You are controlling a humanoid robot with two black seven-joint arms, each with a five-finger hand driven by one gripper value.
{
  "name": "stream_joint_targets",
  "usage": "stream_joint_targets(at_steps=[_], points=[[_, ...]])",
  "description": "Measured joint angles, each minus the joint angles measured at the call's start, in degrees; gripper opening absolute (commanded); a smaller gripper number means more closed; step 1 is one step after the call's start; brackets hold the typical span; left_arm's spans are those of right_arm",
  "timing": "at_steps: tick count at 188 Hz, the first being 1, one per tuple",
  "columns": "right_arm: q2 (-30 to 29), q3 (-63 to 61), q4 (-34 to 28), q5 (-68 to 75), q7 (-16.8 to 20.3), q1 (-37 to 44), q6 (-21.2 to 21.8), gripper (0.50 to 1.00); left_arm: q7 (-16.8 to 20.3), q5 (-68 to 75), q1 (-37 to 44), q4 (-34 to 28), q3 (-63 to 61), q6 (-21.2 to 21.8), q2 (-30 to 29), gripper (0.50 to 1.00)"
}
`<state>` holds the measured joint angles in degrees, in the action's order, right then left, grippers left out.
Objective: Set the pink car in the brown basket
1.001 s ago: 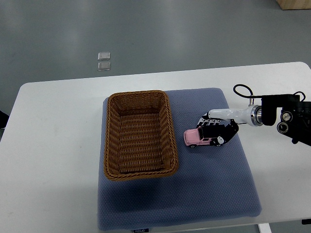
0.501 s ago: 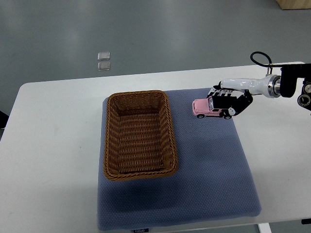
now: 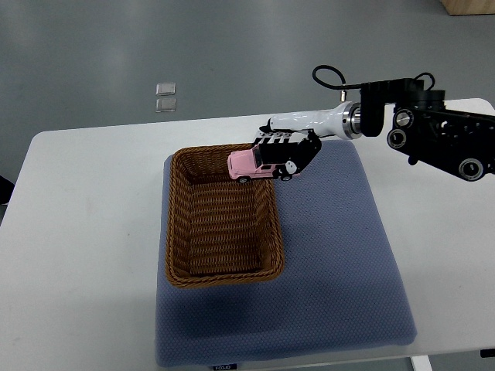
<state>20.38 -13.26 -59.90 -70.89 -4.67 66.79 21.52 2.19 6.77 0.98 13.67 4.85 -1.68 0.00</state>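
The pink car hangs in the air over the far right corner of the brown basket, held nose to the left. My right hand is shut on the car's rear half, its black fingers wrapped over the roof. The right arm reaches in from the right edge across the blue mat. The basket is a rectangular wicker tray lying on the left half of the mat, with nothing inside it. The left arm is not in view.
The white table carries the mat and basket. Two small clear squares lie on the grey floor beyond the table's far edge. A wooden box corner shows at the top right.
My right hand lifted the pink car off the mat, then carried it up and left, from beside the basket's right wall to above its far right corner.
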Motion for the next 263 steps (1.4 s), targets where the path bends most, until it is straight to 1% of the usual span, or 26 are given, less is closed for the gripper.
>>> stream_joint_targets(at_steps=[42, 91, 93, 94, 95, 96, 97, 98, 102, 103, 104, 105, 108, 110, 111, 112, 113, 114, 115, 116, 119, 125, 173, 203, 231, 263], points=[[-9.2, 1.8, 6.0, -0.1, -0.1, 0.5, -0.4, 0.500, 0.0, 0.1, -0.6, 0.1, 0.0, 0.0, 0.0, 1.000], [-14.9, 2.5, 10.6, -0.2, -0.1, -0.4, -1.1, 0.500, 0.0, 0.1, -1.0, 0.1, 0.0, -0.1, 0.0, 1.000], [-15.1, 2.6, 10.8, -0.2, -0.2, -0.5, -1.2, 0.507, 0.0, 0.1, -1.0, 0.1, 0.0, -0.1, 0.0, 1.000], [-15.2, 2.6, 10.9, -0.2, -0.2, -0.6, -1.2, 0.539, 0.0, 0.1, -1.0, 0.1, 0.0, -0.1, 0.0, 1.000], [-15.2, 2.6, 11.0, -0.2, -0.2, -0.6, -1.3, 0.539, 0.0, 0.1, -1.0, 0.1, 0.0, -0.1, 0.0, 1.000], [-15.3, 2.7, 11.1, -0.2, -0.2, -0.7, -1.3, 0.570, 0.0, 0.1, -1.0, 0.1, 0.0, -0.1, 0.0, 1.000], [-15.4, 2.7, 11.2, -0.2, -0.2, -0.8, -1.4, 0.570, 0.0, 0.1, -1.0, 0.1, 0.0, -0.1, 0.0, 1.000], [-15.5, 2.8, 11.4, -0.2, -0.2, -0.9, -1.5, 0.594, 0.0, 0.1, -1.0, 0.1, 0.0, -0.1, 0.0, 1.000], [-15.8, 2.8, 11.9, -0.2, -0.2, -1.2, -1.7, 0.639, 0.0, 0.1, -1.0, 0.1, 0.0, -0.1, 0.0, 1.000], [-15.9, 2.8, 12.0, -0.2, -0.2, -1.3, -1.8, 0.639, 0.0, 0.1, -1.0, 0.1, 0.0, -0.1, 0.0, 1.000], [-15.9, 2.9, 12.1, -0.2, -0.2, -1.4, -1.9, 0.664, 0.0, 0.1, -1.0, 0.1, 0.0, -0.1, 0.0, 1.000], [-16.0, 2.9, 12.2, -0.2, -0.2, -1.5, -2.0, 0.664, 0.0, 0.1, -1.0, 0.1, 0.0, -0.1, 0.0, 1.000], [-16.2, 2.9, 12.4, -0.2, -0.2, -1.7, -2.2, 0.717, 0.0, 0.1, -1.0, 0.1, 0.0, -0.1, 0.0, 1.000], [-16.3, 2.9, 12.6, -0.2, -0.2, -1.9, -2.3, 0.717, 0.0, 0.1, -1.0, 0.1, 0.0, -0.1, 0.0, 1.000], [-16.3, 2.9, 12.7, -0.2, -0.2, -2.0, -2.4, 0.745, 0.0, 0.1, -1.0, 0.1, 0.0, -0.1, 0.0, 1.000], [-16.5, 2.9, 12.9, -0.2, -0.2, -2.2, -2.5, 0.746, 0.0, 0.1, -1.0, 0.1, 0.0, -0.1, 0.0, 1.000], [-16.5, 2.9, 13.0, -0.2, -0.2, -2.3, -2.6, 0.774, 0.0, 0.1, -1.0, 0.1, 0.0, -0.1, 0.0, 1.000], [-16.6, 2.9, 13.1, -0.2, -0.2, -2.3, -2.6, 0.774, 0.0, 0.1, -1.0, 0.1, 0.0, -0.1, 0.0, 1.000], [-16.6, 2.9, 13.1, -0.2, -0.2, -2.4, -2.7, 0.803, 0.0, 0.1, -1.0, 0.1, 0.0, -0.1, 0.0, 1.000], [-16.7, 2.9, 13.2, -0.2, -0.2, -2.5, -2.7, 0.803, 0.0, 0.1, -1.0, 0.1, 0.0, -0.1, 0.0, 1.000], [-16.8, 2.9, 13.4, -0.2, -0.2, -2.7, -2.8, 0.854, 0.0, 0.1, -1.0, 0.1, 0.0, -0.1, 0.0, 1.000], [-17.0, 2.9, 13.8, -0.2, -0.2, -2.9, -3.0, 0.893, 0.0, 0.1, -1.0, 0.1, 0.0, -0.1, 0.0, 1.000], [-16.8, 1.5, 14.4, 0.5, -0.4, -3.5, -3.0, 0.911, 0.0, 0.1, -1.0, 0.0, 0.0, -0.1, 0.0, 1.000], [-13.2, -6.9, 14.3, 6.3, -0.6, -2.4, -2.3, 0.911, 0.1, 0.0, -1.0, -0.5, 0.1, -0.1, 0.0, 1.000], [-9.0, -19.0, 14.0, 20.3, -0.7, -4.6, -2.4, 0.911, 0.1, 0.0, -1.0, -0.6, 0.1, -0.1, 0.0, 1.000], [-8.2, -35.9, 13.9, 44.7, -0.8, -14.3, -2.6, 0.911, 0.0, 0.0, -1.0, -0.2, 0.0, -0.1, 0.0, 1.000]])
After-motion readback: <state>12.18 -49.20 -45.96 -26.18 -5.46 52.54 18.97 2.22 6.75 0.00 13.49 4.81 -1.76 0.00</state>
